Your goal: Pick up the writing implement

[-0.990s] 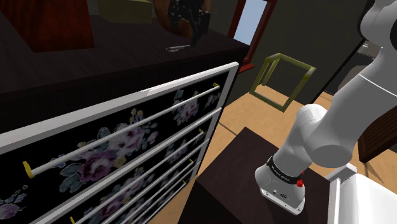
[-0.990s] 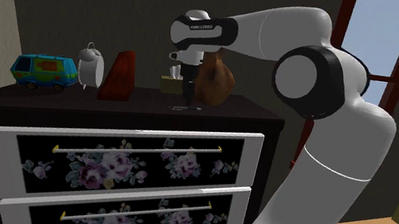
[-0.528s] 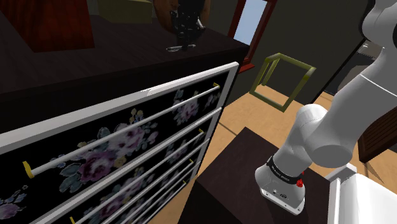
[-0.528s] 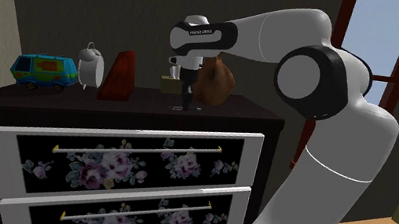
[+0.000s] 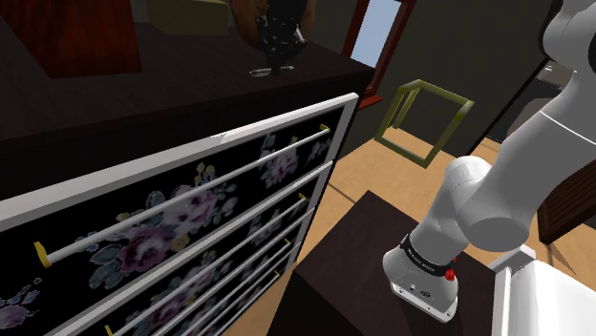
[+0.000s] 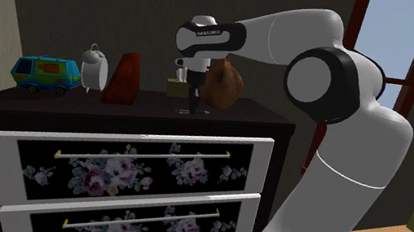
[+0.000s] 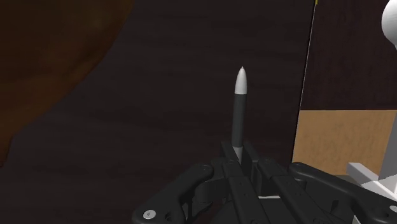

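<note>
The gripper [image 7: 238, 154] stands on the dresser top [image 6: 141, 104], upper middle of the shoulder view, fingers closed on the near end of the pen [image 7: 238, 111], whose long axis runs straight away from them

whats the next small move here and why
Probably a short, straight lift. In the wrist view the tool looks shut on the pen, clasping it near one end, and the pen lies on the dresser top. Raising it a little would test the grip, and going straight up should keep clear of the brown object close by.
</note>
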Available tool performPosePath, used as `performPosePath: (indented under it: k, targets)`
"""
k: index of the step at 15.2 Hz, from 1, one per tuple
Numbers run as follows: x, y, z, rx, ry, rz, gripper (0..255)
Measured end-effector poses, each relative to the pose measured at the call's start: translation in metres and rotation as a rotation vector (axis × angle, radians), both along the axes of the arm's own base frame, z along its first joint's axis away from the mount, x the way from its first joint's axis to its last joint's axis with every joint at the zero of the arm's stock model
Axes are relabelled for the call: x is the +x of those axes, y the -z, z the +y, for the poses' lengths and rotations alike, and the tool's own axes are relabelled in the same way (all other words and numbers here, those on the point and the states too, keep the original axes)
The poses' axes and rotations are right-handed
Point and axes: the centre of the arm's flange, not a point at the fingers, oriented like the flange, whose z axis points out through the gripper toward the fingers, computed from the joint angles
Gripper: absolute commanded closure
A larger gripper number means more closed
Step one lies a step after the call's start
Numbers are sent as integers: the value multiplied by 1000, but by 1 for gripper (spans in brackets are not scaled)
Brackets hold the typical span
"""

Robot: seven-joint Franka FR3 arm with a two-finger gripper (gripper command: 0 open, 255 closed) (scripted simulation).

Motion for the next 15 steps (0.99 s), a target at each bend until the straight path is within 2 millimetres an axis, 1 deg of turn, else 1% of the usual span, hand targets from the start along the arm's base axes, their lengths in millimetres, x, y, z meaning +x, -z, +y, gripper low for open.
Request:
performPosePath:
  k: [4,13,15]
  targets:
    - [1,-18,1,-1,1,1,255]
    - [0,-65,0,-1,1,1,255]
    - [0,-73,-1,-1,0,1,255]
